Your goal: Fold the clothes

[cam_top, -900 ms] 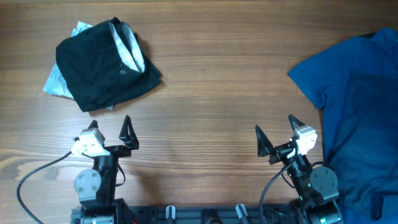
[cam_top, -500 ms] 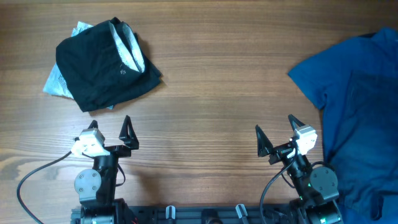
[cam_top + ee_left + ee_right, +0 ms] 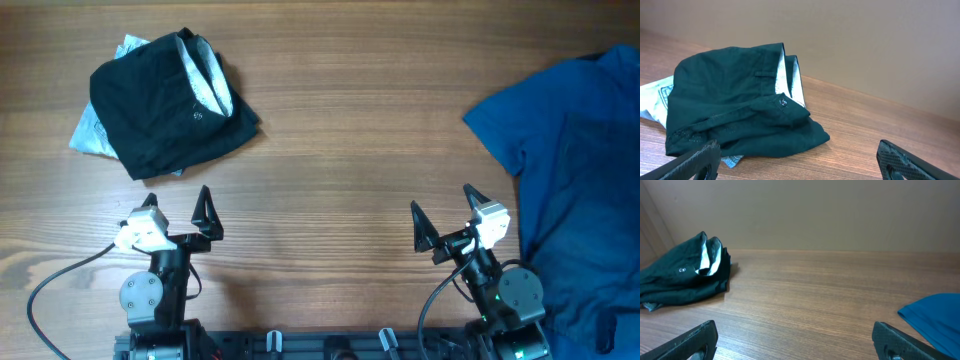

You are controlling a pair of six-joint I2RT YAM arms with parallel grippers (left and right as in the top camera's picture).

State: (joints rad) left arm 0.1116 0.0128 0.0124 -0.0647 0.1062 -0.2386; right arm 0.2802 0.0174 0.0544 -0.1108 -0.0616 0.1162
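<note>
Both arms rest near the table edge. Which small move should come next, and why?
Probably the left gripper should reach forward toward the bunched dark teal cotton shorts: both it and the right gripper stand open and empty, and the shorts lie straight ahead of the left one, untouched.

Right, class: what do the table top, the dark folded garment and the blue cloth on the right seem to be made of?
Table top: wood or wood-look laminate, matt, with long grain lines. Dark folded garment: woven, cotton-like cloth, matt, with a stitched waistband, a button and pale lining. Blue cloth: soft matt fabric, probably cotton, lying in loose creases.
</note>
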